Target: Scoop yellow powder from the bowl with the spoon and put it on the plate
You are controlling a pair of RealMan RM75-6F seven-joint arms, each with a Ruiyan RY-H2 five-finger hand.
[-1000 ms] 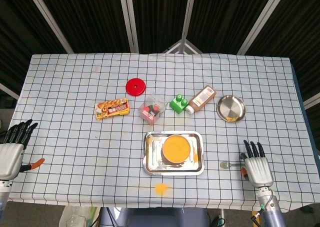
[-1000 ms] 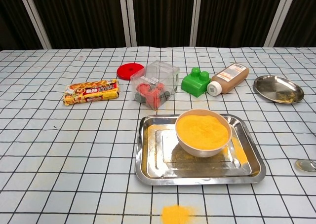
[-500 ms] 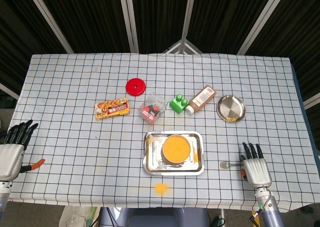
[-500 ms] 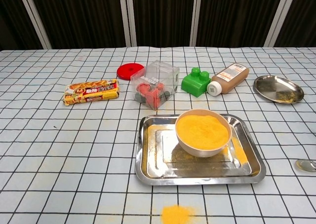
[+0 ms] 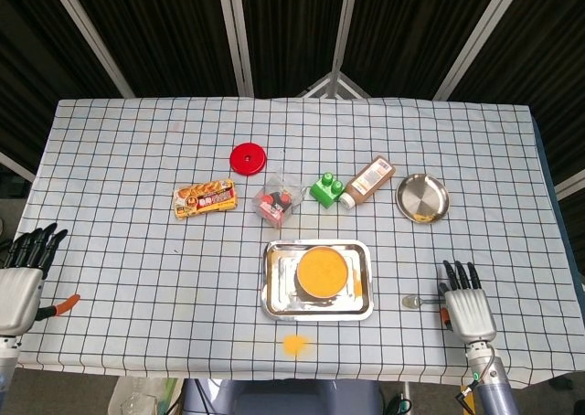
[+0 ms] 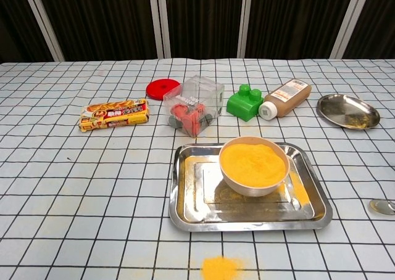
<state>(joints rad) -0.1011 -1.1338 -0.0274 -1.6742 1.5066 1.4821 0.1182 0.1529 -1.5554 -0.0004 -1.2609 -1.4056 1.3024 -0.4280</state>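
Note:
A white bowl (image 5: 321,272) (image 6: 253,164) full of yellow powder stands in a steel tray (image 5: 274,292) (image 6: 185,200) near the table's front. The round steel plate (image 5: 422,196) (image 6: 347,110) lies at the right with a little yellow powder on it. The spoon (image 5: 416,301) (image 6: 384,206) lies on the cloth right of the tray, its bowl end showing. My right hand (image 5: 468,307) is flat and open just right of the spoon, holding nothing. My left hand (image 5: 22,282) is open at the table's left edge. Neither hand shows in the chest view.
Behind the tray are a snack packet (image 5: 205,197), a red lid (image 5: 248,158), a clear box with red parts (image 5: 278,200), a green block (image 5: 326,190) and a brown bottle lying on its side (image 5: 367,181). Spilled yellow powder (image 5: 293,344) lies before the tray.
My left hand has barely moved. My right hand has slid a little toward the front edge. The objects have not moved.

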